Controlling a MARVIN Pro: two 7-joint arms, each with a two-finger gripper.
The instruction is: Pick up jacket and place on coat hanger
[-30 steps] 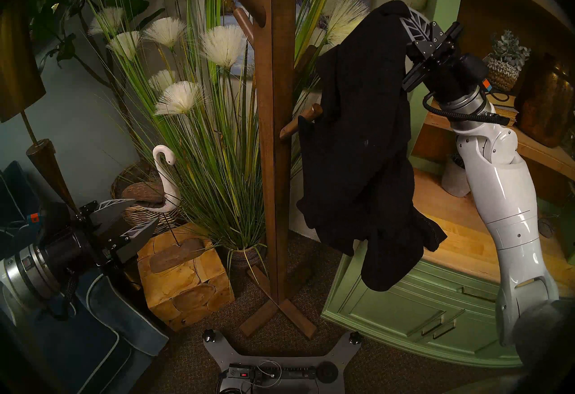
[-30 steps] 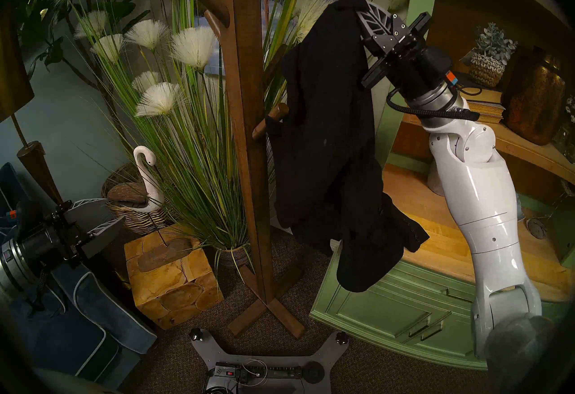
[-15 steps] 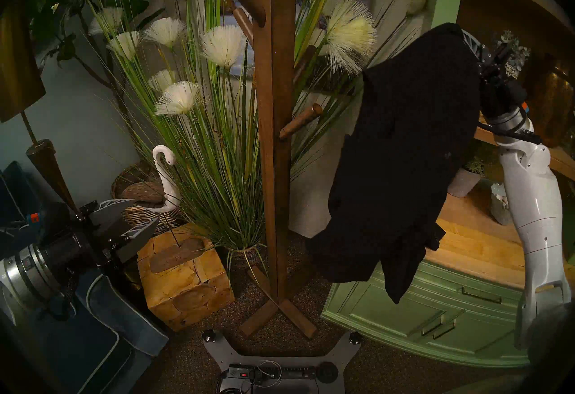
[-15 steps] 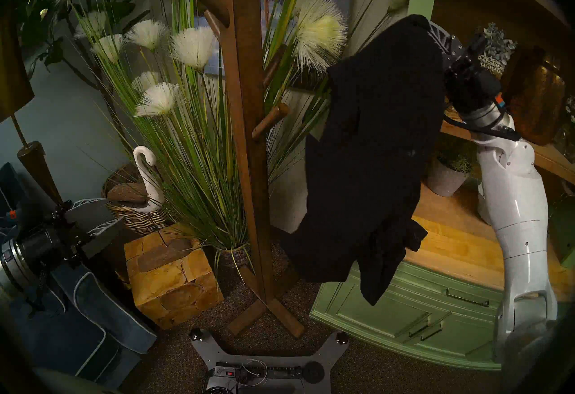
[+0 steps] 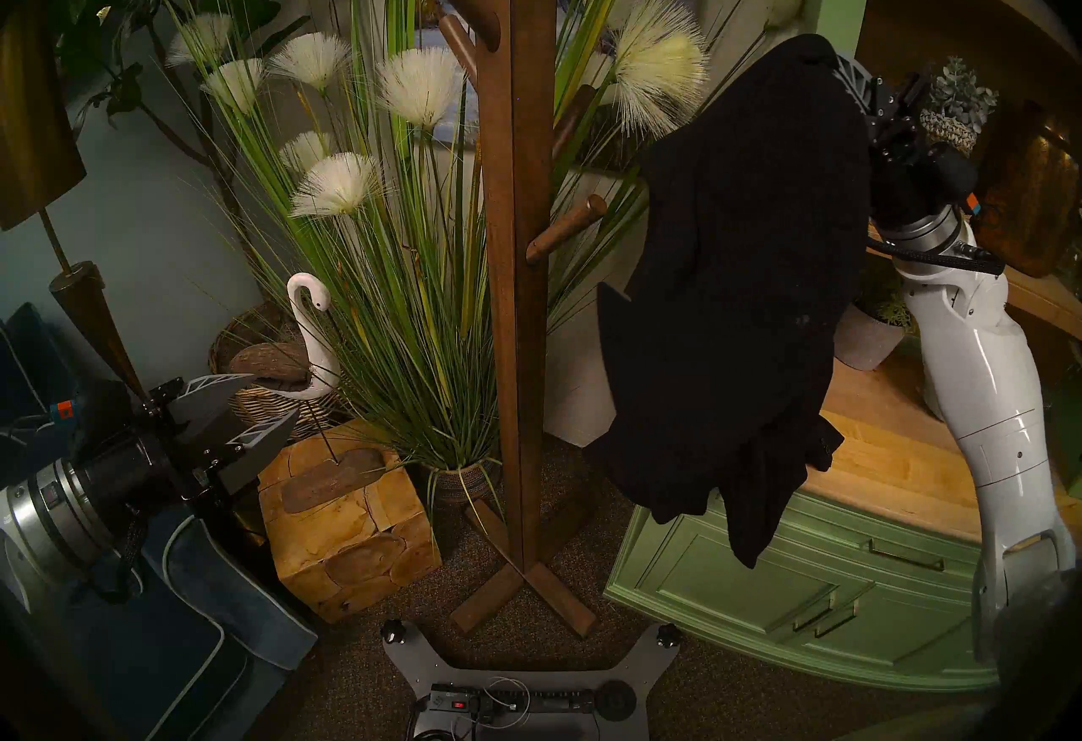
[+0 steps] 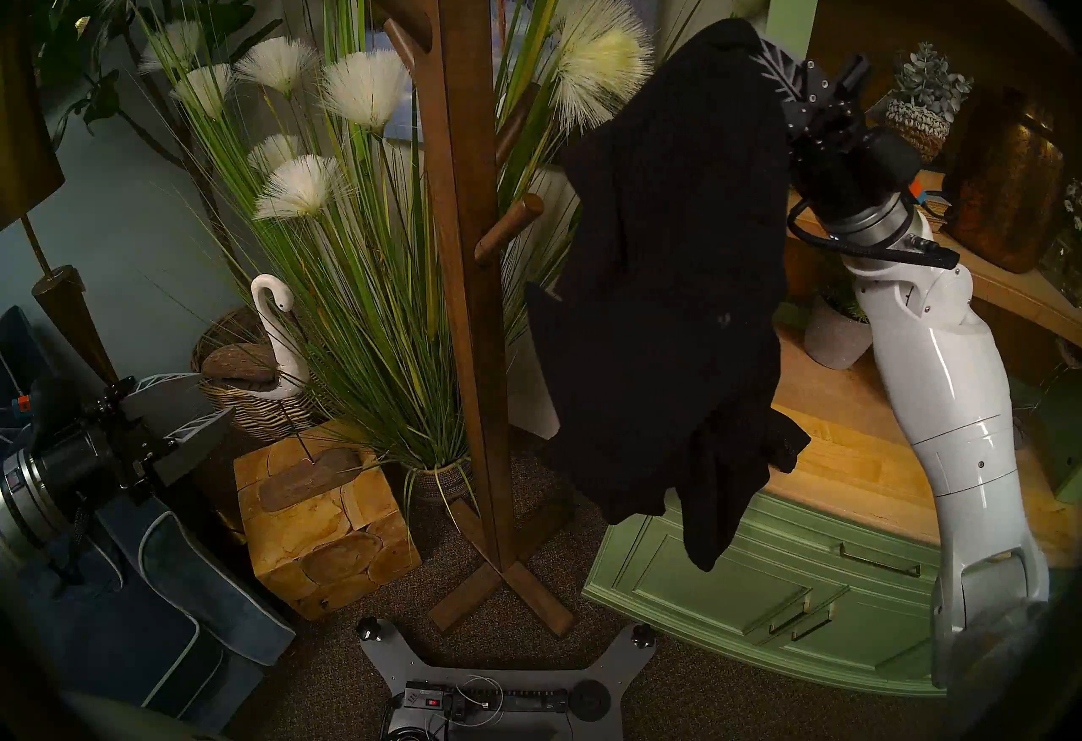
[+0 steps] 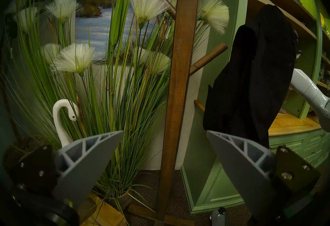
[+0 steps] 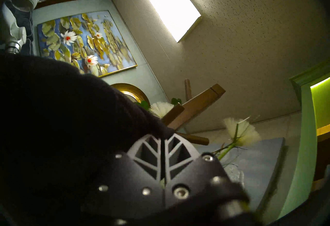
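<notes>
Head view shows your right pincer [image 5: 834,59] clamped on the top of the jacket [image 5: 743,277], which hangs limp below it, clear of the coat stand [image 5: 509,230]. It's soft and floppy; hook the collar fold. Left pincer [image 5: 257,406] gapes empty.

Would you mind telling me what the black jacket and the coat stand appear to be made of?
The jacket looks like matte black woven cloth, perhaps wool: it droops in soft folds from the right gripper and shows no shine. The coat stand looks like solid wood stained brown with a satin finish: grain streaks run along its square post.
</notes>
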